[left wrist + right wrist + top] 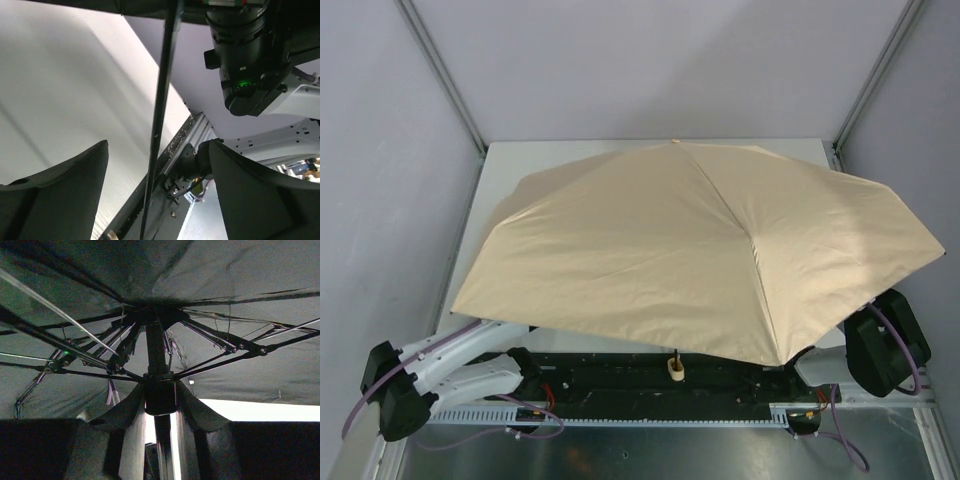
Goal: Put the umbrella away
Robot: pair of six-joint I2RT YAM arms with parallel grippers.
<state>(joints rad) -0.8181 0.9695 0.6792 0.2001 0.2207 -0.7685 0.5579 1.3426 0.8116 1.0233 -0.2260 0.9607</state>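
Umbrella of beige fabric [700, 250], fully open, spreads above both grippers over the white table [505, 165]. Its thin black shaft [160, 120] passes lengthwise between the left gripper [157, 147]'s wide-apart fingers [65, 195], touching neither. The right gripper [160, 387] sits further up that shaft, fingers drawn in on either side of the black runner [160, 400] under the ribs [225, 342]; whether they pinch it I cannot tell.

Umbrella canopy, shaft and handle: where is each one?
canopy [660, 250], top external view, middle of the tan fabric.
shaft [155, 347], right wrist view, black rod below the rib hub.
handle [674, 370], top external view, pale wooden knob.
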